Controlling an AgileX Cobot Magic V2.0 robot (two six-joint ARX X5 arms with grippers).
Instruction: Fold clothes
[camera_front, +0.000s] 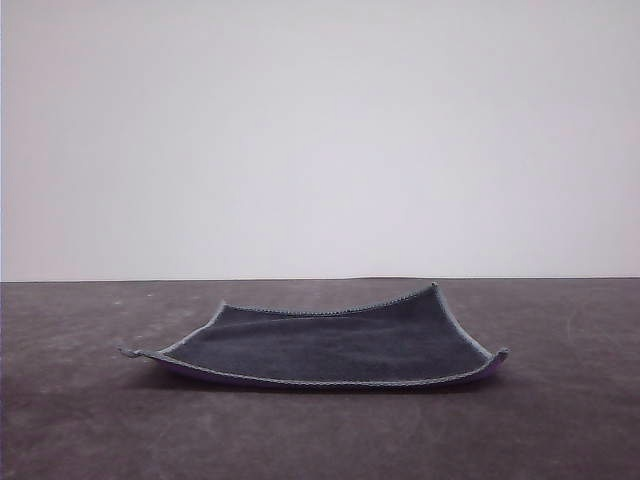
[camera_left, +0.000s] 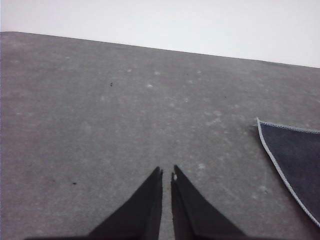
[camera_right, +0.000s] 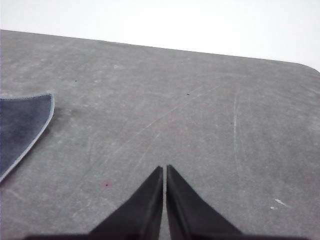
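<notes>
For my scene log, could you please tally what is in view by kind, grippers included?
Cloth, dark grey face up, unfolded on the table: 1
Grippers, left gripper and right gripper, both shut above bare table: 2
Total: 3

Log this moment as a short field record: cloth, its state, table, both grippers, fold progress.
cloth: small square cloth, dark grey face up, purple showing under the near edge
state: spread open, unfolded, corners curling up off the table
surface: dark grey table, scuffed
left gripper: fingers nearly together, holding nothing, over bare table beside a cloth corner
right gripper: fingers together, holding nothing, over bare table apart from the cloth
fold progress: not yet begun
</notes>
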